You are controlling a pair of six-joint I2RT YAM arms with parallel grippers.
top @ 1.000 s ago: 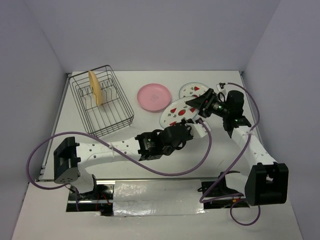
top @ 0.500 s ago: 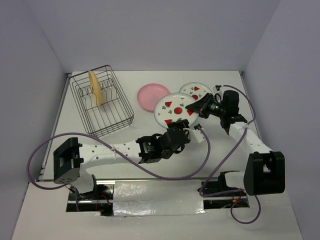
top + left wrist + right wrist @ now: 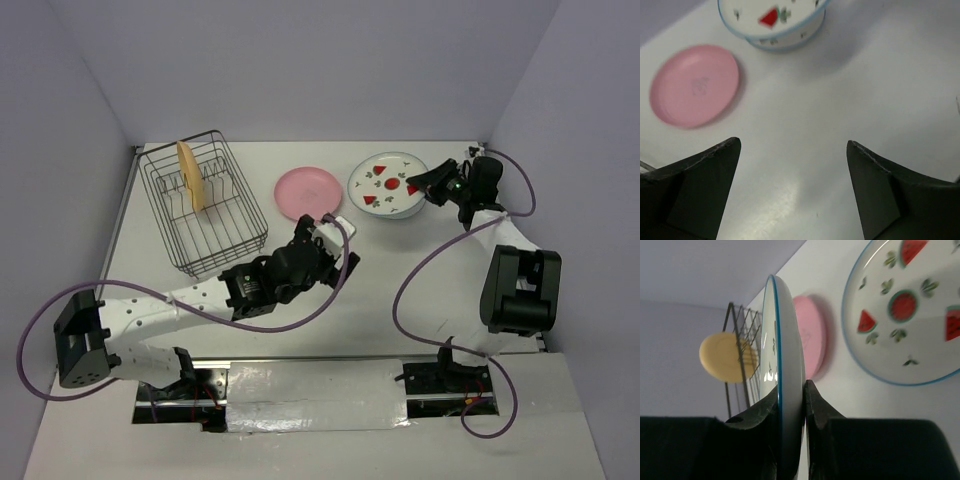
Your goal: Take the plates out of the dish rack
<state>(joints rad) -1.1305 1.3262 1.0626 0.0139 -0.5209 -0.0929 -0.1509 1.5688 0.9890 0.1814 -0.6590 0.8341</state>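
Observation:
My right gripper (image 3: 432, 183) is shut on the rim of a white plate with red fruit marks (image 3: 385, 182), which it holds at the back right. In the right wrist view this plate (image 3: 786, 335) stands edge-on between the fingers (image 3: 812, 395), over a second white plate (image 3: 905, 315) lying on the table. The pink plate (image 3: 307, 193) lies flat mid-table. A yellow-orange plate (image 3: 190, 175) stands upright in the dark wire dish rack (image 3: 215, 235) at the back left. My left gripper (image 3: 330, 232) is open and holds nothing, just in front of the pink plate (image 3: 695, 85).
Purple cables loop from both arms over the near part of the table. The walls close in on the left, back and right. The left arm lies stretched across the near middle of the table.
The left gripper opened, let go of the white plate and drew back leftward. The right gripper shut on that plate and carried it back right, over the other white plate.

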